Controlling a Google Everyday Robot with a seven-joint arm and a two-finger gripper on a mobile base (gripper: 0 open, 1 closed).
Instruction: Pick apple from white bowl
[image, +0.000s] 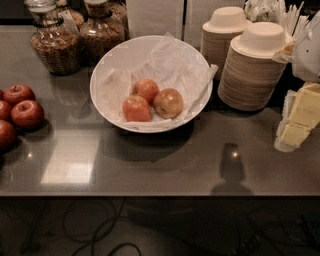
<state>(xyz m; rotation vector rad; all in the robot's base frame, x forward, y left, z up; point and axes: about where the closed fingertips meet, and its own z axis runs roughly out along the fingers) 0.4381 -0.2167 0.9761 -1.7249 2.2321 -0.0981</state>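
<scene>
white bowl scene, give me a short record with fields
white bowl: on the counter, lined with crumpled paper
apple: yellowest one, right of the cluster in the bowl
orange-red apples: two, clustered beside it
dark red apples: on the counter, left of the bowl
paper bowl stacks: right of the bowl
gripper: partly in view, at the right edge

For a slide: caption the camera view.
Yellowish round apple beside two orange-red apples in paper-lined white bowl; gripper partly in view at the right edge.
</scene>
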